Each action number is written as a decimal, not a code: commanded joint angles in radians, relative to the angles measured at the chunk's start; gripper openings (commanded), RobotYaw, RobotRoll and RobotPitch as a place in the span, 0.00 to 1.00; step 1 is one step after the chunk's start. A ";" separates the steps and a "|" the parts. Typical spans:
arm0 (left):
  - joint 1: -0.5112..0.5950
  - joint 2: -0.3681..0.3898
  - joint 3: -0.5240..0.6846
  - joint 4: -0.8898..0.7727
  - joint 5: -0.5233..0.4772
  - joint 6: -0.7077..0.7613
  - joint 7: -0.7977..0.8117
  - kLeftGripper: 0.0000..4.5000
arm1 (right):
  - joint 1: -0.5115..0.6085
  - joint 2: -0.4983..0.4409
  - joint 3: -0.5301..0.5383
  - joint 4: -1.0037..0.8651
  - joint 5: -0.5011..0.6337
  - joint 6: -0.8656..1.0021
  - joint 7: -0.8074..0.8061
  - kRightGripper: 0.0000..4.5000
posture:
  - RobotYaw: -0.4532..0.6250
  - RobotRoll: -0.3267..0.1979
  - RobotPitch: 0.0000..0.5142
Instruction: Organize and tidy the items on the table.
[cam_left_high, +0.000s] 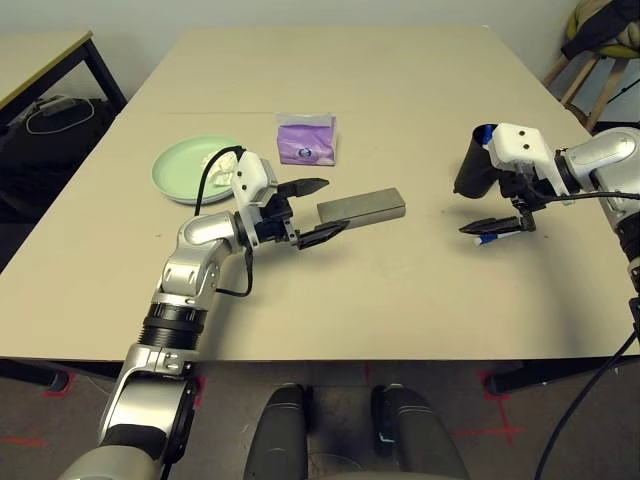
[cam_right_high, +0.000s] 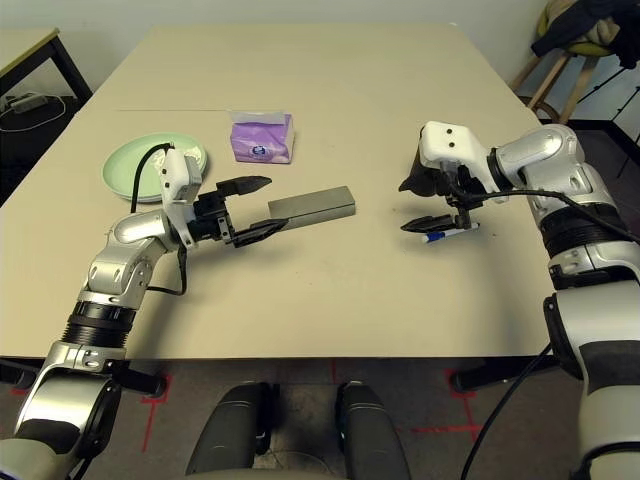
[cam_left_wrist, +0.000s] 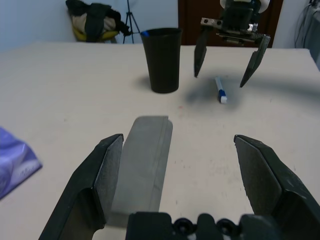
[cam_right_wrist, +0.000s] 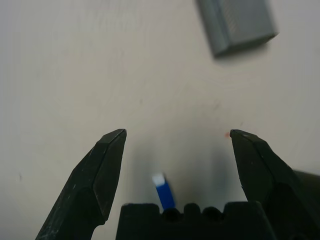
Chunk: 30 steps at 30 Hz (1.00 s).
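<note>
Beige and smooth, the table (cam_left_high: 420, 300) filled most of the head view, its near edge running across the lower part of the frame. At lower left the silver left forearm rose toward the middle, where the left gripper (cam_left_high: 312, 211) hung with its two black fingers spread wide and nothing between them. Just right of it, at frame centre, lay the grey glasses case (cam_left_high: 361, 207), its near end beside the lower finger; whether they touched could not be told. In the left wrist view the case ran forward from one finger, off to one side of the gap.

At middle right the right gripper (cam_left_high: 497, 226) pointed steeply down over the table, its fingers also spread apart and empty. Beneath it lay a white-blue pen (cam_left_high: 489, 238), just under the fingertips and not pinched; the right wrist view showed its blue end between the open fingers. Directly behind that gripper, slightly higher in the frame, stood the black cup (cam_left_high: 473, 165) upright, with something blue at its rim.

Farther up, left of centre, sat the pale green plate (cam_left_high: 185, 170) with crumpled white tissue (cam_left_high: 222, 160) on its right side. To its right, upper centre, stood the purple tissue packet (cam_left_high: 306, 140).

Beyond, at upper left, a smaller beige table with black legs (cam_left_high: 45, 60) stood apart.
</note>
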 joint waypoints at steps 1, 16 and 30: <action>0.018 0.012 0.006 -0.036 -0.014 0.018 0.012 1.00 | -0.037 -0.010 0.054 0.078 -0.103 -0.107 -0.027 0.99 | 0.64 0.62 0.32; 0.082 0.022 0.020 -0.124 -0.032 0.065 0.056 1.00 | -0.141 0.023 0.126 0.229 -0.284 -0.281 -0.048 0.99 | 0.69 0.62 0.39; 0.056 0.015 0.001 -0.112 -0.030 0.027 0.031 1.00 | -0.149 -0.012 0.121 0.249 -0.323 -0.342 -0.020 0.99 | 0.66 0.62 0.40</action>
